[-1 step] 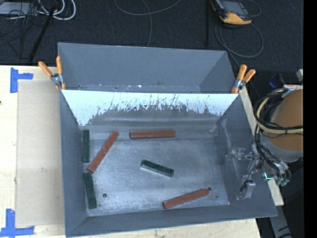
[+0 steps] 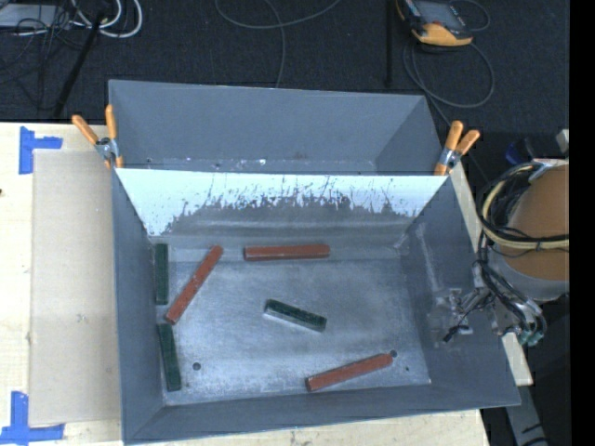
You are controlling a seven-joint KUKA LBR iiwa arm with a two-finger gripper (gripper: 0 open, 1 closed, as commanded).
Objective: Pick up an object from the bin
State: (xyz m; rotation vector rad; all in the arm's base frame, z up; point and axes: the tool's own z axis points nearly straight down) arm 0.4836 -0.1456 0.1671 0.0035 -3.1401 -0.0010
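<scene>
My gripper (image 2: pixel 455 320) hangs at the bin's right side, over the sloping right wall, with nothing visibly in it. The loose thing nearest to it is a red-brown bar (image 2: pixel 350 372), lying slanted on the floor near the front right corner, to the gripper's lower left. A short dark green bar (image 2: pixel 295 315) lies in the middle of the floor, farther left of the gripper.
Another red-brown bar (image 2: pixel 286 251) lies along the back of the floor, and a third (image 2: pixel 193 283) slants at the left. Two dark green bars (image 2: pixel 161 272) (image 2: pixel 168 356) lie along the left wall. The arm with its cables stands outside the bin's right rim.
</scene>
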